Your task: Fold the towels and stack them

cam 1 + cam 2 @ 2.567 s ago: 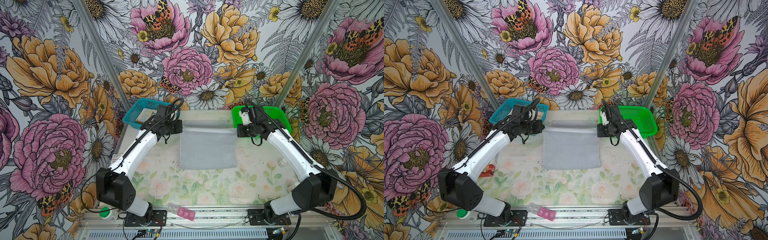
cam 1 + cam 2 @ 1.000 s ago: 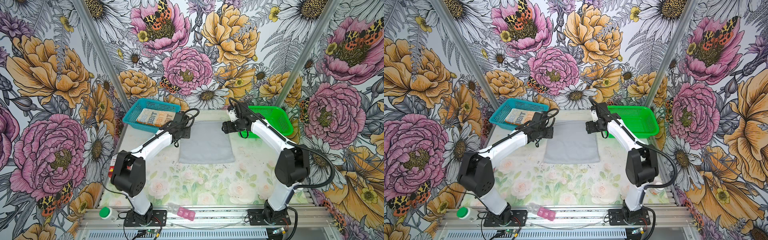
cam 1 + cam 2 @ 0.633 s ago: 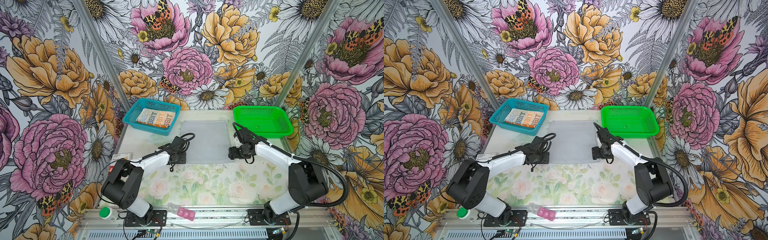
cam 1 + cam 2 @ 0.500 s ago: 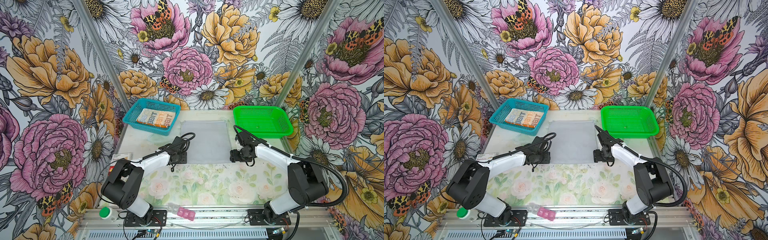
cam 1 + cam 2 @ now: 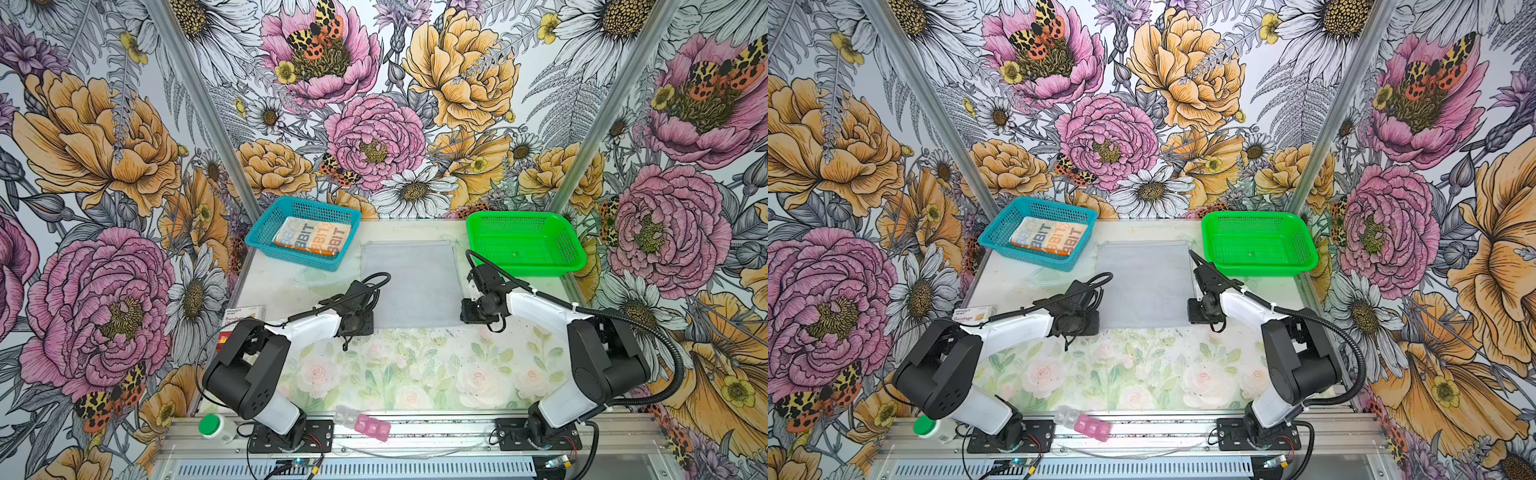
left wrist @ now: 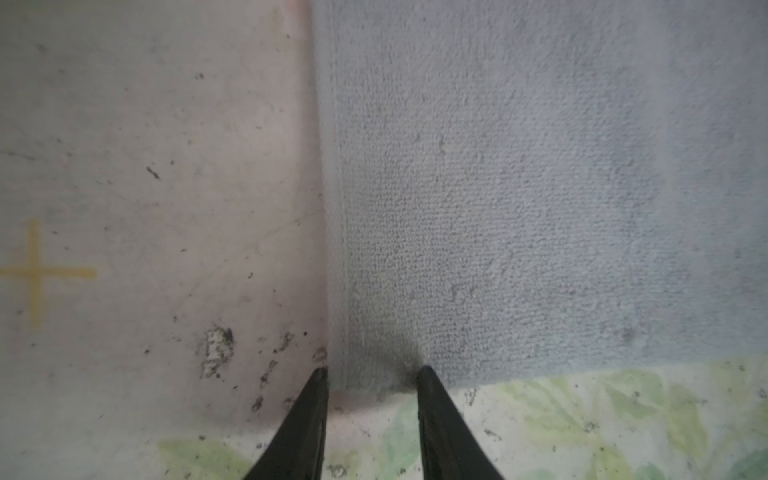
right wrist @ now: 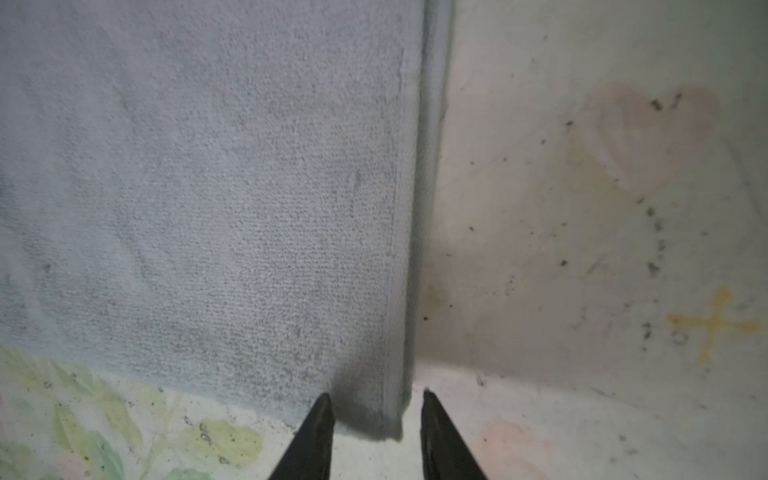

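Nearest the arms' bases, well short of the pale grey towel (image 5: 411, 286), a pink pill organiser (image 5: 368, 424) lies on the front rail. Next come the two grippers, one at each near corner of that towel. In its wrist view the left gripper (image 6: 372, 370) has its jaws a little apart. One tip is just off the towel's side edge and the other is on the pile, with the corner between them and not visibly pinched. The right gripper (image 7: 376, 399) stands the same way at the other near corner, jaws apart astride the hem.

The towel itself lies flat and square on the table. Beyond its far-left corner the blue basket (image 5: 262, 235) holds the lettered towel (image 5: 312, 240), folded. Beside its far-right corner the green basket (image 5: 519, 266) has no towel in it. The orange flowered towel is not to be seen.

The step in hand looks like a fold of the grey towel. The next move calls for both jaws to pinch their corners together, then lift and carry the near edge evenly over to the far edge.
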